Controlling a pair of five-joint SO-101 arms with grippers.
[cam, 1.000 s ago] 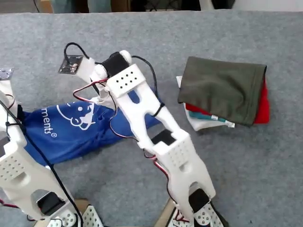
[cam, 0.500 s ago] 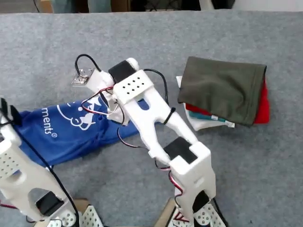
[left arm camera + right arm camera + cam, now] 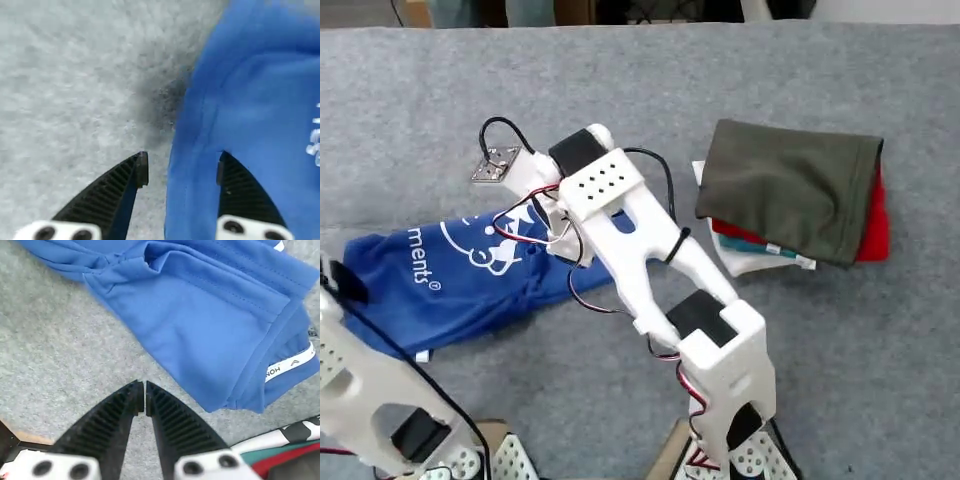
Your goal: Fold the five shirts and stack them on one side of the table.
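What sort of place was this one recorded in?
Probably a robotics lab test bench: a white right arm with exposed wiring, a grey cloth-covered table, a stack of folded shirts and a blue shirt.

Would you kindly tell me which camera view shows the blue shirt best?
The high view: it takes in nearly the whole blue shirt, lying rumpled. The left wrist view gives one edge of it, the right wrist view one end with its neck label.

Blue shirt (image 3: 450,285) partly under right arm (image 3: 605,190)
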